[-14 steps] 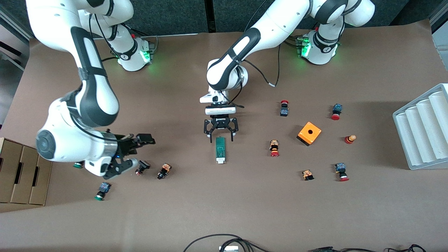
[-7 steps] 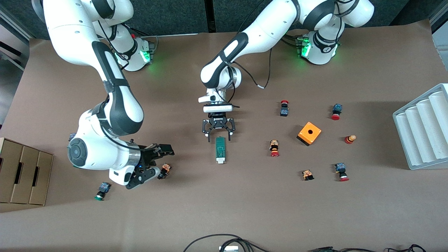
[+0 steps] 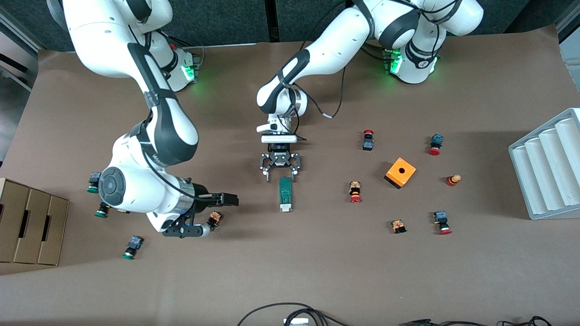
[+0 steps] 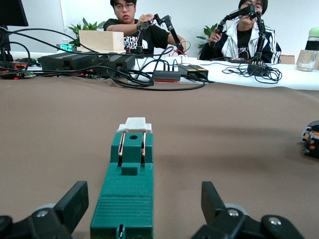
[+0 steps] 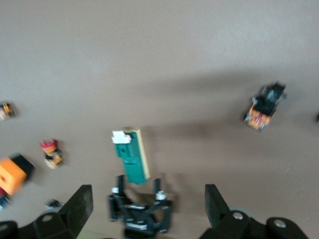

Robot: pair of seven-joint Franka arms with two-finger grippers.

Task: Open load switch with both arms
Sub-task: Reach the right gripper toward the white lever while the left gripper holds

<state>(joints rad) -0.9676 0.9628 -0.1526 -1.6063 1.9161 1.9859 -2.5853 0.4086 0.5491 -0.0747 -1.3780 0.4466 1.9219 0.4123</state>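
Both grippers spread wide, neither one holding the switch.

The left gripper [image 3: 280, 174] sits low at the switch's [image 3: 284, 194] dark end, fingers [image 4: 72, 205] splayed to either side of it with nothing pinched; the right gripper [image 3: 210, 213] hangs open, turned sideways, over a small pushbutton [image 3: 214, 219] toward the right arm's end of the table [image 3: 290, 271]. The green switch lies flat mid-table, its white piece pointing toward the front camera. An orange cube [image 3: 400, 172] and scattered red-capped pushbuttons lie toward the left arm's end, a white rack [image 3: 546, 170] at that edge. Green-capped pushbuttons and a cardboard box [image 3: 29, 226] lie at the right arm's end.
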